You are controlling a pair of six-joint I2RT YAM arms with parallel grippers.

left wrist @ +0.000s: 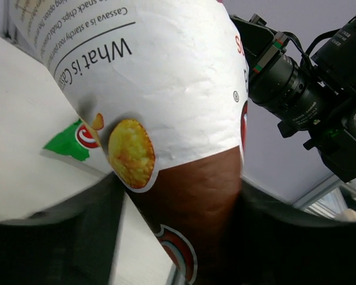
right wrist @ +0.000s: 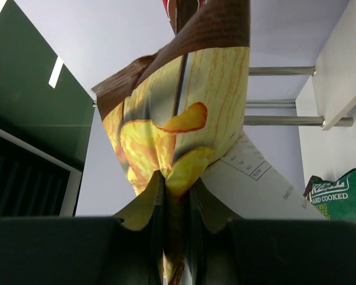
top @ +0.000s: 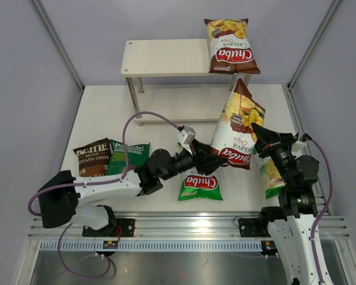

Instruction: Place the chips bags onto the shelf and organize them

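A brown-red Chuba bag [top: 237, 127] hangs tilted over the table, in front of the shelf [top: 166, 57]. My right gripper [top: 258, 133] is shut on its side edge; the right wrist view shows the crumpled foil [right wrist: 178, 107] pinched between the jaws [right wrist: 178, 237]. My left gripper [top: 210, 159] straddles the bag's lower end. In the left wrist view the brown foil [left wrist: 184, 89] sits between the fingers [left wrist: 178, 237], with a strip of table still showing beside one finger. A second brown-red bag [top: 230, 50] lies on the shelf's top board at the right.
A green Chuba bag [top: 200, 185] lies under my left wrist. The brown Kettle bag [top: 93, 157] and a dark green bag [top: 129, 155] lie at the left. Another bag [top: 272, 175] is partly hidden under my right arm. The shelf's lower board [top: 178, 104] holds nothing.
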